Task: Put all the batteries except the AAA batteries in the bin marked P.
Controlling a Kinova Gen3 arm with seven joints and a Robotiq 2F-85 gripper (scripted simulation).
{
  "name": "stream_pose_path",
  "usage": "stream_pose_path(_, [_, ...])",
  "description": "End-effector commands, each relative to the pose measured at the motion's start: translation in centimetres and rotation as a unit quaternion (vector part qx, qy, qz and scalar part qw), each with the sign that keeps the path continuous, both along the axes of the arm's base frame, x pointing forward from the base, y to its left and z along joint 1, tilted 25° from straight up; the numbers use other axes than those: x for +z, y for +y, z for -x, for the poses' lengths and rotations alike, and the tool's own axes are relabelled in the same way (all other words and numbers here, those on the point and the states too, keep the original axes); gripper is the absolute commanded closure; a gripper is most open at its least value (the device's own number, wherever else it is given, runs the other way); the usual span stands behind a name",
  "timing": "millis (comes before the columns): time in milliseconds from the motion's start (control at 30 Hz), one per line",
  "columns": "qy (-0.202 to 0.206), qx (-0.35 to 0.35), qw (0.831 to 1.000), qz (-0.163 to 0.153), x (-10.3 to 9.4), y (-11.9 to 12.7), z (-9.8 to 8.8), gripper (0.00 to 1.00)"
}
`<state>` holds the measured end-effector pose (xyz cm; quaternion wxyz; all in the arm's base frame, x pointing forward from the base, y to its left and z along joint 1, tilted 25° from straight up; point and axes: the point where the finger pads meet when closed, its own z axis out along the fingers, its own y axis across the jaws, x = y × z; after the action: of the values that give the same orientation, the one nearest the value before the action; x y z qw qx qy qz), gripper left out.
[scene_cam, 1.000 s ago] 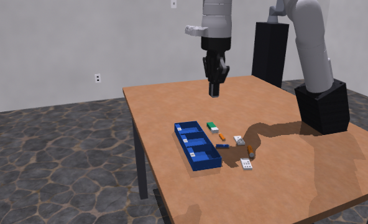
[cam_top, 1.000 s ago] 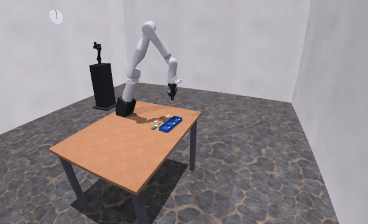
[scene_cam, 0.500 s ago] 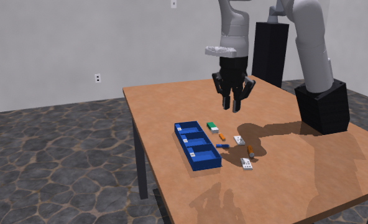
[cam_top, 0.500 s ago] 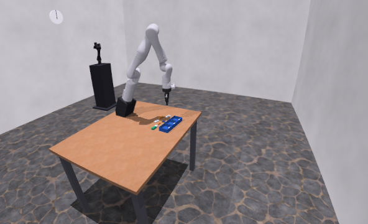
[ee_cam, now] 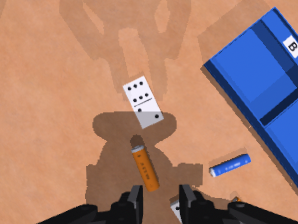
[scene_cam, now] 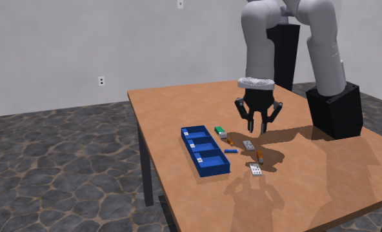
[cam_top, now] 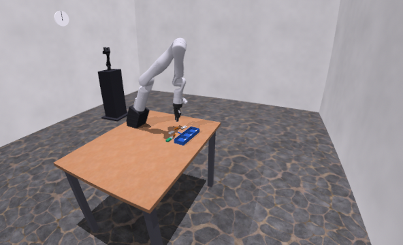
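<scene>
My gripper [scene_cam: 257, 130] hangs above the table with its fingers partly apart and nothing between them; it also shows in the wrist view [ee_cam: 160, 204]. Below it lie a large orange battery [scene_cam: 260, 156] [ee_cam: 144, 164], a small blue battery [scene_cam: 231, 151] [ee_cam: 229, 164], a small orange battery [scene_cam: 230, 141] and a green and grey block battery [scene_cam: 220, 131]. The blue three-compartment bin [scene_cam: 204, 149] [ee_cam: 266, 90] stands to their side near the table edge. One of its white labels reads B.
Two white dominoes lie among the batteries, one [scene_cam: 248, 145] under the gripper and one [scene_cam: 255, 169] [ee_cam: 143, 100] farther out. The arm's black base [scene_cam: 334, 111] stands at the table's back. The table edge runs just beyond the bin.
</scene>
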<state>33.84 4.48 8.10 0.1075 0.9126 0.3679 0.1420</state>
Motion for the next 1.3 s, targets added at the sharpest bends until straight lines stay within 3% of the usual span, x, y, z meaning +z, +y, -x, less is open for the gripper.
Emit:
stream_pose_path(0, [-0.018,0.074,0.997,0.021,-1.3,1.9,0.4,0.71])
stream_pose_path(100, [-0.035,0.131,0.99,0.038,-1.3,2.4,0.3,0.71])
stream_pose_path(133, [-0.03,0.152,0.987,0.046,-1.8,1.6,1.8,0.71])
stream_pose_path(167, [-0.032,0.171,0.984,0.05,-1.9,1.6,1.9,0.71])
stream_pose_path(533, [-0.032,0.171,0.984,0.05,-1.7,1.2,1.6,0.71])
stream_pose_path(567, [-0.044,0.164,0.985,0.044,-1.2,1.9,0.2,0.71])
stream_pose_path(600, [-0.044,0.163,0.985,0.044,-1.2,1.8,0.2,0.71])
stream_pose_path(633, [-0.032,0.171,0.984,0.05,-1.7,1.0,1.6,0.71])
stream_pose_path(767, [-0.032,0.171,0.984,0.05,-1.6,0.8,1.5,0.71])
stream_pose_path(800, [-0.043,0.163,0.985,0.045,-1.2,1.5,0.1,0.71])
stream_pose_path(833, [-0.043,0.163,0.985,0.045,-1.2,1.5,0.1,0.71])
stream_pose_path(900, [-0.043,0.163,0.985,0.045,-1.2,1.5,0.1,0.71])
stream_pose_path(933, [-0.032,0.171,0.984,0.05,-1.6,0.7,1.6,0.71])
stream_pose_path(1033, [-0.032,0.171,0.984,0.05,-1.6,0.7,1.6,0.71])
stream_pose_path(1067, [-0.044,0.163,0.985,0.044,-1.2,1.5,0.1,0.71])
stream_pose_path(1100, [-0.044,0.163,0.985,0.044,-1.2,1.5,0.1,0.71])
stream_pose_path(1133, [-0.032,0.171,0.984,0.05,-1.6,0.7,1.6,0.71])
stream_pose_path(1233, [-0.032,0.171,0.984,0.05,-1.6,0.7,1.6,0.71])
stream_pose_path(1267, [-0.044,0.163,0.985,0.044,-1.2,1.5,0.1,0.71])
